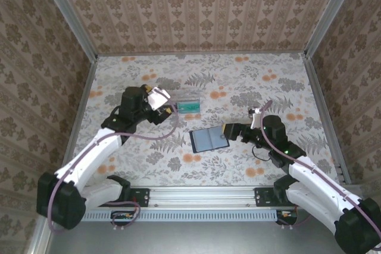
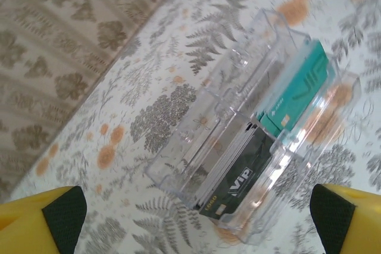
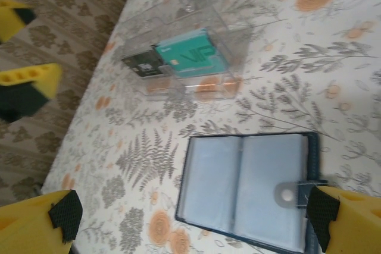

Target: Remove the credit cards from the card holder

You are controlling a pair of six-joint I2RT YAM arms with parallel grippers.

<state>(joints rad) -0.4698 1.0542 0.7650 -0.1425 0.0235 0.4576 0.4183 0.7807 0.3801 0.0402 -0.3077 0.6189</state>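
The card holder (image 1: 208, 140) lies open and flat mid-table, with bare table (image 1: 149, 159) around its left and near edges. The right gripper (image 1: 228, 131), fingers wide apart, sits at its tab edge. The left gripper (image 1: 170, 112), also spread, faces the clear box (image 1: 189, 106) just beyond.

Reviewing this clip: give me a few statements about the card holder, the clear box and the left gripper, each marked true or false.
1. The card holder lies open on the table. True.
2. The clear box holds a teal card and a black card. True.
3. The left gripper is shut on a card. False: its fingers are spread, holding nothing.
4. The card holder lies inside the clear box. False: it lies on the table, apart from the box.
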